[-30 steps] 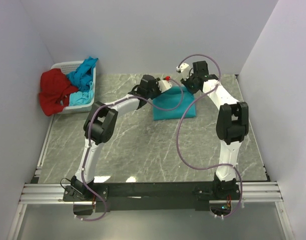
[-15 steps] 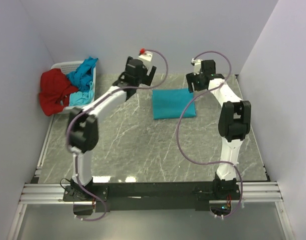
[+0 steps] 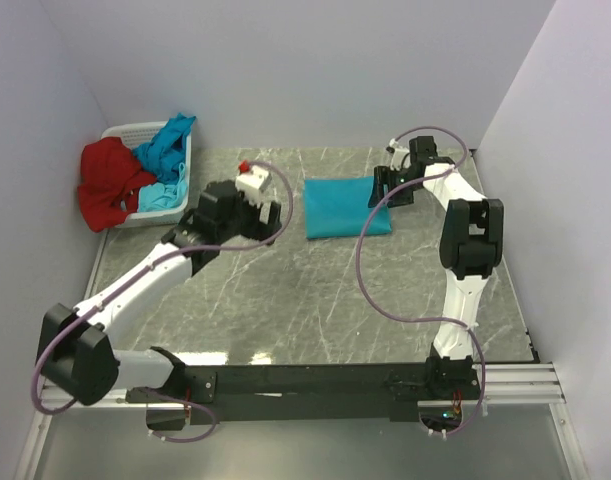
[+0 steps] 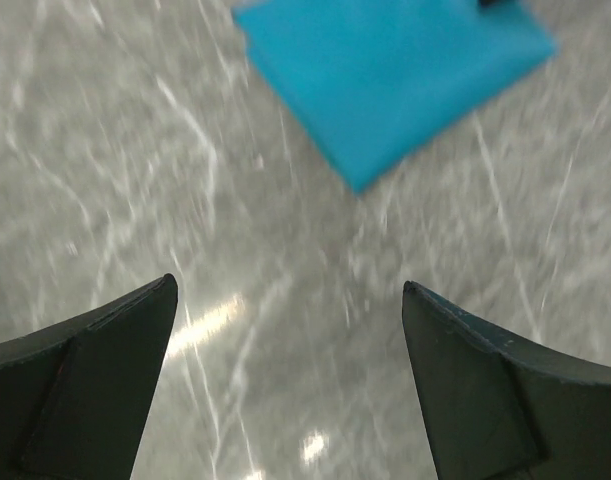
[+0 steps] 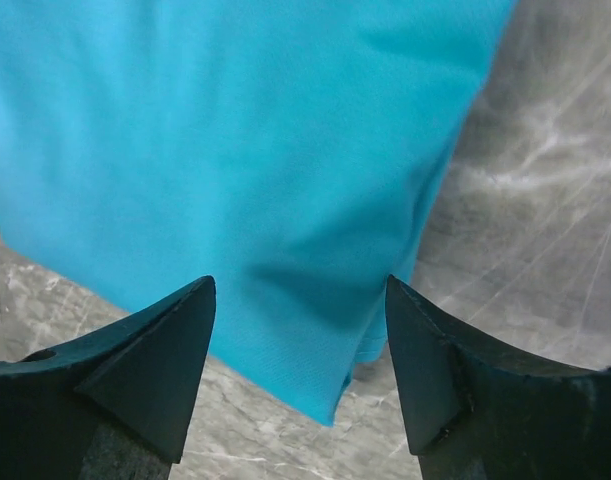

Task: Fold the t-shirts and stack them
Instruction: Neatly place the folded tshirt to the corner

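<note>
One folded t-shirt (image 3: 345,207), turquoise, lies flat on the worktop (image 3: 315,290) toward the far right, and the main hazard sits right above it. The right pincer (image 5: 298,285) hangs with its jaws spread and nothing between them, over the shirt's right edge. Its wrist view shows the cloth's corner directly below the tips, so a low sweep or a drop from here would likely catch that edge and drag the fold open. The left pincer (image 4: 290,290) is likewise spread wide and empty, over bare stone between the folded shirt and the basket (image 3: 125,130). Its view is blurred, so finer detail cannot be read. If it goes to the basket next, the heap there looks tangled. A deep bite could lift two garments at once, or tug the light basket along. The red t-shirt (image 3: 107,185) droops over the basket's left rim and could slide off outside it. Counted: one folded shirt on the worktop and one red shirt at the basket. There are at least two turquoise pieces in the basket, a deeper one (image 3: 168,145) on top and a paler one (image 3: 165,192) at the near side, though whether these are two shirts or more cannot be told. There is one basket and two pincers, so the stack is judged barely begun.
</note>
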Motion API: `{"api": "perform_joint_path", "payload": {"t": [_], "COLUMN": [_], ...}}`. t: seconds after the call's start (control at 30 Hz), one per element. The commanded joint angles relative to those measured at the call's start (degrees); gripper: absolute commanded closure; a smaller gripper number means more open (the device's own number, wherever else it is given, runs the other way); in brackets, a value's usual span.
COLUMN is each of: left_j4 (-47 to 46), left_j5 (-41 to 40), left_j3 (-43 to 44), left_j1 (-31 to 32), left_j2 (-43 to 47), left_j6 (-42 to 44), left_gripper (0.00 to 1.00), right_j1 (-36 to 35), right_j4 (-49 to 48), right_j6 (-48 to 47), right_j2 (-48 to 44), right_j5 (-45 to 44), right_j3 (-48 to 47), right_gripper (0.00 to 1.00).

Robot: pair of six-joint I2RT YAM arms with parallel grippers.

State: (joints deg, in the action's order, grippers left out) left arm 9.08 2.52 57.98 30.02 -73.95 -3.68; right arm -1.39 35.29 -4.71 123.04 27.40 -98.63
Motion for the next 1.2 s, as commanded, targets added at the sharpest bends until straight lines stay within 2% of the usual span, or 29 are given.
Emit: {"api": "perform_joint_path", "payload": {"t": [0.0, 0.2, 0.27, 0.33, 0.4, 0.67, 0.77, 0.83, 0.9, 1.0, 1.17], "left_j4": [-1.08, -3.46, -3.28, -2.84, -2.75, -3.10, -3.02, -2.93, -3.10, -3.10, -3.11], "left_j5": [2.31, 0.46, 0.64, 1.08, 1.25, 2.22, 2.92, 3.19, 3.63, 3.54, 3.10], "left_j3": [-4.53, -6.82, -6.91, -6.74, -6.65, -6.74, -6.56, -6.56, -6.73, -6.82, -6.91], "left_j1": [0.04, -0.05, -0.05, -0.05, -0.05, -0.05, -0.05, -0.05, -0.05, -0.05, -0.05], "left_j2": [5.30, 9.97, 9.88, 9.62, 9.62, 11.20, 11.11, 11.11, 11.29, 11.46, 11.64], "left_j6": [0.08, 0.78, 1.05, 1.22, 1.57, 1.92, 2.01, 1.93, 1.93, 2.10, 2.45], "left_gripper": [0.01, 0.01, 0.01, 0.01, 0.01, 0.01, 0.01, 0.01, 0.01, 0.01, 0.01], "right_j1": [1.04, 1.04, 1.12, 1.04, 1.12, 1.12, 1.04, 1.04, 2.52, 3.67, 7.09], "right_j4": [1.63, 0.92, 1.36, 1.80, 1.98, 4.43, 5.49, 5.76, 5.23, 4.62, 4.17], "right_j6": [1.81, 2.60, 2.60, 2.60, 2.86, 3.83, 3.83, 3.74, 3.92, 4.01, 2.52], "right_j2": [1.94, 2.99, 3.52, 4.30, 4.48, 7.03, 7.91, 8.35, 8.27, 7.56, 6.33], "right_j5": [0.82, -4.45, -4.37, -2.71, -2.00, -1.21, -0.77, -0.24, -0.33, -1.82, -10.25], "right_j3": [-1.13, -0.25, -0.69, -1.12, -1.04, -4.20, -5.87, -6.31, -6.14, -6.75, -10.87], "right_gripper": [0.25, 0.27, 0.31, 0.40, 0.44, 0.51, 0.63, 0.88, 0.99, 1.00, 1.00]}}
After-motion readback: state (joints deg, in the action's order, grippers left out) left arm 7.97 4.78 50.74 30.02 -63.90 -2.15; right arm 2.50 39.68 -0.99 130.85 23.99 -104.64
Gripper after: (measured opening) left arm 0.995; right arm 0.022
